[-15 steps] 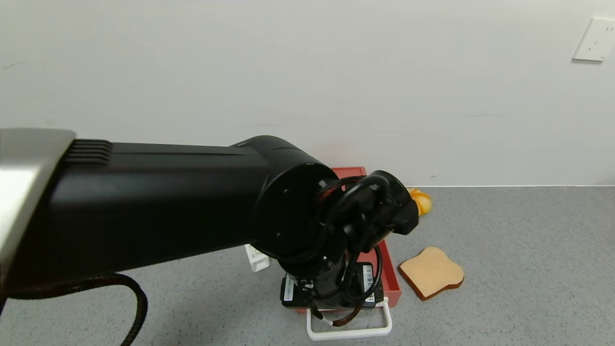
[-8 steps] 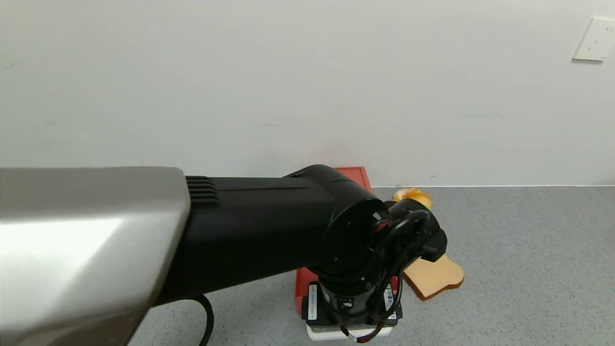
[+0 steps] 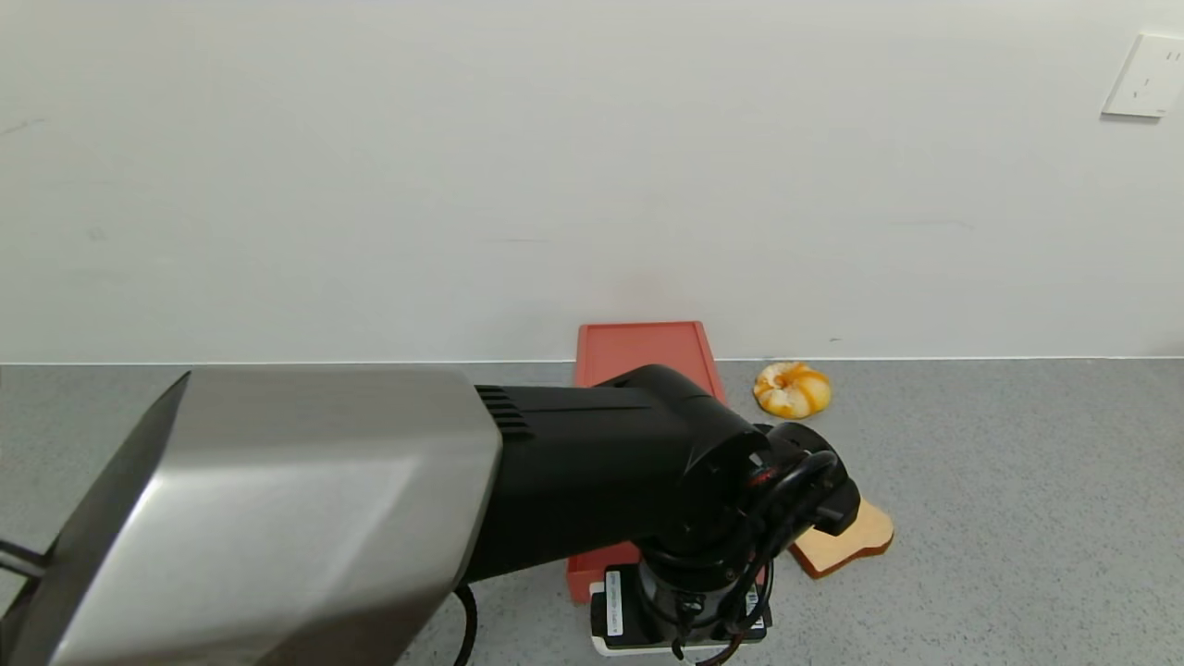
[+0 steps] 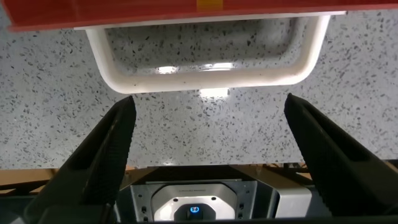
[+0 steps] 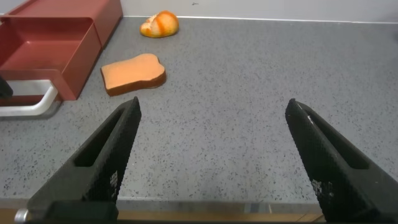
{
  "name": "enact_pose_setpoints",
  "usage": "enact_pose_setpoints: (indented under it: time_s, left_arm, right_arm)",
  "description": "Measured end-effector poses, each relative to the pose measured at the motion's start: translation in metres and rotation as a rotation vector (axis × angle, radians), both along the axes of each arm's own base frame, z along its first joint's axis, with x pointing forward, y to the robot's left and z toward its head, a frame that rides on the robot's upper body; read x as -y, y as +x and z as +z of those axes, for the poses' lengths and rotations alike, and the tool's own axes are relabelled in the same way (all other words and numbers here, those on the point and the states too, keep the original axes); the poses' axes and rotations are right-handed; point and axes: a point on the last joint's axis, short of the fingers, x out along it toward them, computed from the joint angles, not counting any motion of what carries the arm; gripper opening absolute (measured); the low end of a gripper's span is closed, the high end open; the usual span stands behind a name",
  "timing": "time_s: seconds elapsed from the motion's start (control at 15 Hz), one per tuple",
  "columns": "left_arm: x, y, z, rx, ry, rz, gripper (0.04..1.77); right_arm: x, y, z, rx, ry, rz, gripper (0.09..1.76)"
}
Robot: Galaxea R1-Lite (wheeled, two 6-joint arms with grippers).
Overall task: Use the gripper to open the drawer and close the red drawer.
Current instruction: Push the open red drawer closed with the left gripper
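The salmon-red drawer (image 3: 643, 351) lies by the wall. In the right wrist view its tray (image 5: 50, 37) stands pulled out, with the white loop handle (image 5: 31, 104) at the front. My left arm's wrist (image 3: 703, 564) hangs over the drawer's front and hides the gripper there. In the left wrist view my left gripper (image 4: 209, 102) is open and empty. Its tips sit just short of the white handle (image 4: 208, 78), one at each side, not touching it. My right gripper (image 5: 211, 109) is open and empty over bare counter, to the right of the drawer.
A toast slice (image 3: 856, 541) lies right of the drawer's front, also in the right wrist view (image 5: 132, 73). An orange bun (image 3: 792, 388) sits near the wall. A white outlet (image 3: 1147, 76) is on the wall. The counter is speckled grey.
My left arm has swung down and to the right, bringing its wrist low over the drawer's handle. The drawer's back and the bun are now uncovered.
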Motion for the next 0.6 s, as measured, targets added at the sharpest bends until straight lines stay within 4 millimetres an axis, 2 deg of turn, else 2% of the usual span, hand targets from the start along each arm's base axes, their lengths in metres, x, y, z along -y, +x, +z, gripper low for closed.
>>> enact_pose_setpoints:
  time_s: [0.6]
  left_arm:
    - [-0.001,0.019,-0.002,0.017,-0.016,0.039,1.72]
  right_arm:
    - [0.000,0.000,0.000,0.000,0.000,0.000,1.71]
